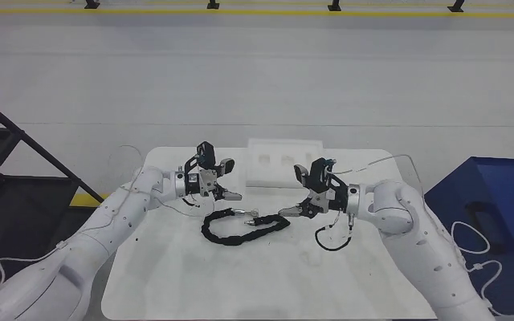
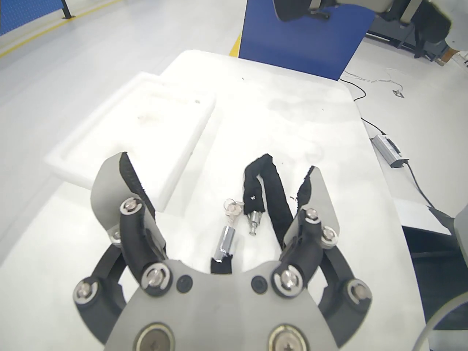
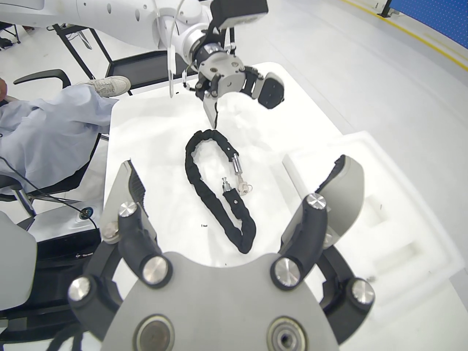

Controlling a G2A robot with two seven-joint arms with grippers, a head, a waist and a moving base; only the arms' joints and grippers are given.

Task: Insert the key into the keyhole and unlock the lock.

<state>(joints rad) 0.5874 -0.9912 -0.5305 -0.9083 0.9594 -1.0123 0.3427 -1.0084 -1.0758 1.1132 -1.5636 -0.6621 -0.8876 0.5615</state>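
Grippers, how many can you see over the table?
2. The left gripper is open near one end of the chain lock; the right gripper, also open, faces it near the other end. None looks hidden.

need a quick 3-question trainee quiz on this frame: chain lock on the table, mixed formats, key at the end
1. True or false: the left gripper is shut on the key.
2. The pin end of the chain is: A) seated in the lock cylinder; B) loose on the table, beside the key; C) hanging off the table edge.
3. Fill in: the white foam tray sits on the table's ____ side from the robot.

Key:
1. False. The left gripper is open and holds nothing.
2. B. The pin end lies outside the lock cylinder.
3. Far.
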